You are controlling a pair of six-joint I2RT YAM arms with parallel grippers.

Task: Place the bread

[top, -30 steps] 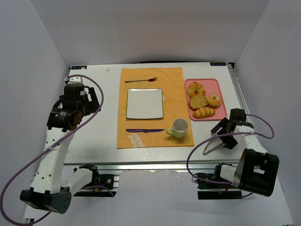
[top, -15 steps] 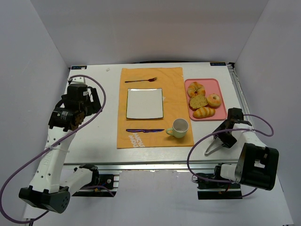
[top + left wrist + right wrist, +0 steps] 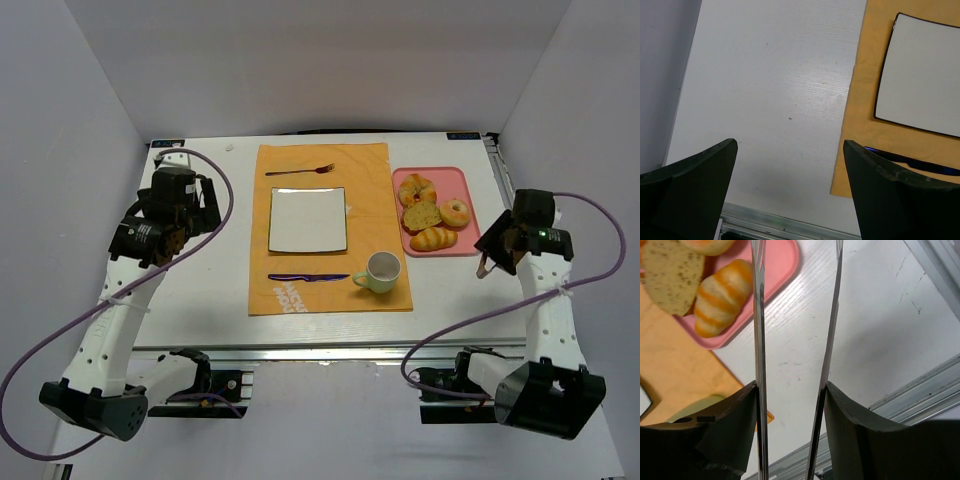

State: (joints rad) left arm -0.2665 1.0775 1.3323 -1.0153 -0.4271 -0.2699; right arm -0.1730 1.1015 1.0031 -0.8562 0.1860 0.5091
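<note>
Metal tongs (image 3: 759, 340) are clamped in the right pincer (image 3: 791, 410); the bread ring (image 3: 455, 212) lies on the pink tray (image 3: 462, 182).
The thin blades could slip off the ring or nudge the striped roll (image 3: 433, 238) beside it; the left pincer (image 3: 790, 150) gapes empty.

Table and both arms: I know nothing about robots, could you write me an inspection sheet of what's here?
Surface: white table, orange mat.
Job's things: ring-shaped bread on pink tray, untouched.
Clutter: croissant, knot bun, seeded slice, plate, fork, knife, cup.
Claws: left claw open, empty; right claw gripping tongs near tray.
Cables: purple cables loop from each arm.
Surroundings: plain white walls.
</note>
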